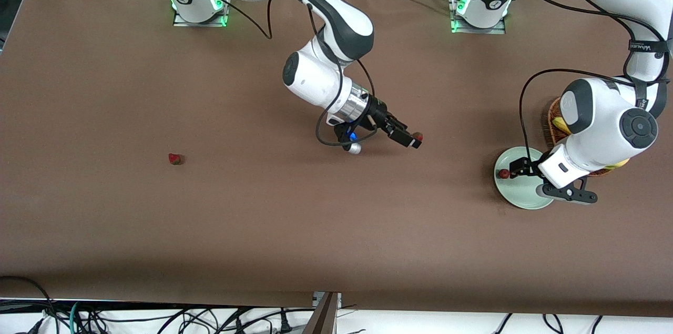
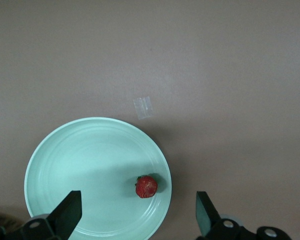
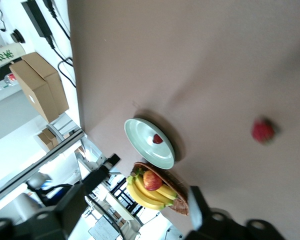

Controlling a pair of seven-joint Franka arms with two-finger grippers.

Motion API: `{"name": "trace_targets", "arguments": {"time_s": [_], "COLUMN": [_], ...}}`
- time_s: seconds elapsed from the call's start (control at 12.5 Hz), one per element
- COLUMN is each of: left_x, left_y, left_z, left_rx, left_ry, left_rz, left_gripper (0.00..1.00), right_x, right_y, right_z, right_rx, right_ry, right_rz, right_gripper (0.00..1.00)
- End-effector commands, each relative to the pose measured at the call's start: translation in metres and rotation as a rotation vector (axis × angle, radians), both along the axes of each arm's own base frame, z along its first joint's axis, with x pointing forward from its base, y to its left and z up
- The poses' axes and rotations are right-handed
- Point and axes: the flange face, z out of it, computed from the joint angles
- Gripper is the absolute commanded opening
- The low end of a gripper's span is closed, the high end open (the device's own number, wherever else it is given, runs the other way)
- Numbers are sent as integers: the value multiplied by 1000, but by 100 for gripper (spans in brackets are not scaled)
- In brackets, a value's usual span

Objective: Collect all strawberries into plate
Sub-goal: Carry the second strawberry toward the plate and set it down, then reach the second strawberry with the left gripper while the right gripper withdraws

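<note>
The mint-green plate (image 1: 526,200) lies at the left arm's end of the table, and one strawberry (image 1: 503,173) lies on it near its rim. My left gripper (image 1: 518,168) hovers over the plate, open and empty. In the left wrist view its gripper (image 2: 135,217) straddles the strawberry (image 2: 146,186) above the plate (image 2: 75,160). My right gripper (image 1: 406,135) is open and empty, raised over mid-table, with a second strawberry (image 1: 418,137) just off its fingertips. That strawberry also shows in the right wrist view (image 3: 262,131), outside the gripper (image 3: 135,220). A third strawberry (image 1: 175,159) lies toward the right arm's end.
A wicker basket (image 3: 177,192) with bananas (image 3: 145,192) and an apple (image 3: 152,180) stands beside the plate (image 3: 140,140), mostly hidden under the left arm in the front view. A small clear piece of tape (image 2: 143,107) lies on the table by the plate.
</note>
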Motion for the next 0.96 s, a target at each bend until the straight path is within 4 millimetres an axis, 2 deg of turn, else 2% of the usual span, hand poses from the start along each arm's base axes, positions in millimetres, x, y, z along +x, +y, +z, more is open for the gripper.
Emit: {"name": "trace_targets", "arguments": {"time_s": [0.0, 0.08, 0.24, 0.32, 0.4, 0.64, 0.88], "left_x": [-12, -17, -29, -37, -45, -71, -97], "left_y": [-15, -32, -52, -58, -64, -103, -159], "left_z": [-26, -36, -46, -53, -58, -67, -70], "left_rx": [-6, -17, -28, -24, -19, -21, -13], "left_ry": [74, 94, 128, 149, 169, 219, 256], "left_rz": [-38, -64, -75, -52, -7, 91, 142], "left_gripper": [100, 100, 100, 100, 100, 100, 100], "right_x": [15, 23, 49, 60, 65, 87, 94], "right_y": [-35, -52, -95, -120, -136, -213, -304], "right_z": [21, 35, 57, 69, 74, 70, 43], "right_rx": [-27, -49, -126, -158, -181, -277, -365], "right_ry": [41, 51, 59, 51, 47, 26, 40], "right_rz": [30, 60, 141, 183, 242, 466, 640], "right_gripper": [99, 99, 99, 99, 99, 99, 99]}}
